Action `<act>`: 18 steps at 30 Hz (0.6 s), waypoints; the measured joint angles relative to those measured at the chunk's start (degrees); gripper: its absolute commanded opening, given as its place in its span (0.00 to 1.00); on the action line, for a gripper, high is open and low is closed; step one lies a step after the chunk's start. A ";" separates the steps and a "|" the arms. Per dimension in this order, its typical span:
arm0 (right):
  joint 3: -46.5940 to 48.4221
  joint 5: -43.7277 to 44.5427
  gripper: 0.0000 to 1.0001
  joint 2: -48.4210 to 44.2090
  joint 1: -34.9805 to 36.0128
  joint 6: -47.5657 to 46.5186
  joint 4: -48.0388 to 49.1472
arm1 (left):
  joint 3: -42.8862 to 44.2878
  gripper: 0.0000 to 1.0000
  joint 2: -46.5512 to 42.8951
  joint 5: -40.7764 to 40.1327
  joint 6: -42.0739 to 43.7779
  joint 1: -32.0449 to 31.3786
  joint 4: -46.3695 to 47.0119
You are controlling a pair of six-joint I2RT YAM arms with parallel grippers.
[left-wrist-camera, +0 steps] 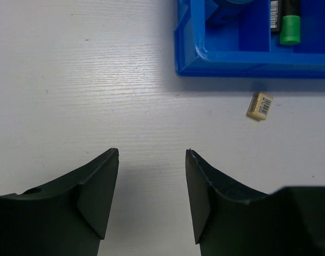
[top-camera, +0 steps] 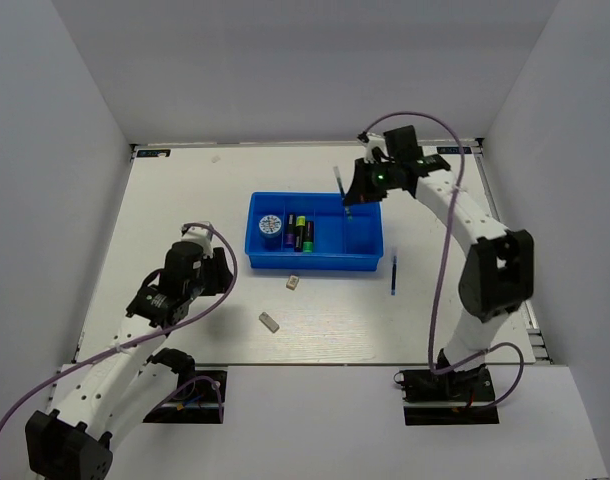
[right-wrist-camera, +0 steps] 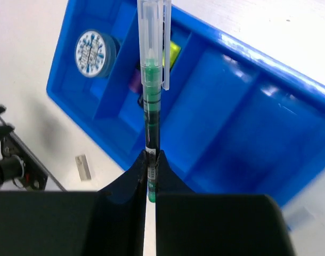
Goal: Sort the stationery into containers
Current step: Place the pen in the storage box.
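The bright blue tray (top-camera: 363, 262) has four compartments. The round disc (top-camera: 270, 223) lies in the leftmost one, and black markers (top-camera: 298, 234) with green and purple ends lie in the second. My right gripper (top-camera: 349, 207) hovers over the tray's right half, shut on a thin pen (top-camera: 341, 188). In the right wrist view the pen (right-wrist-camera: 152, 80) has a clear cap and points out from the gripper (right-wrist-camera: 152, 156) over the tray (right-wrist-camera: 221, 117). My left gripper (top-camera: 223, 268) is open and empty, left of the tray; its view (left-wrist-camera: 152, 153) shows bare table between the fingers.
Two beige erasers lie on the table in front of the tray, one close to it (top-camera: 294, 282) (left-wrist-camera: 260, 105), one nearer to me (top-camera: 269, 321) (right-wrist-camera: 83, 166). A blue pen (top-camera: 395, 275) lies right of the tray. White walls enclose the table.
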 measured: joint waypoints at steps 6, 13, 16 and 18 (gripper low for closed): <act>11.47 7.26 0.00 13.29 4.76 5.79 -2.93 | -1.29 0.60 -0.42 1.90 0.96 0.00 1.64; 12.98 13.81 0.00 16.44 7.48 8.44 -7.69 | -1.49 0.63 -0.59 2.91 1.38 0.00 2.91; 11.45 15.13 0.13 16.31 8.35 8.85 -7.76 | -1.49 0.64 -0.59 3.15 1.42 0.00 2.97; 9.86 15.63 0.23 16.15 8.96 9.09 -8.02 | -1.53 0.64 -0.66 3.30 1.40 0.00 3.08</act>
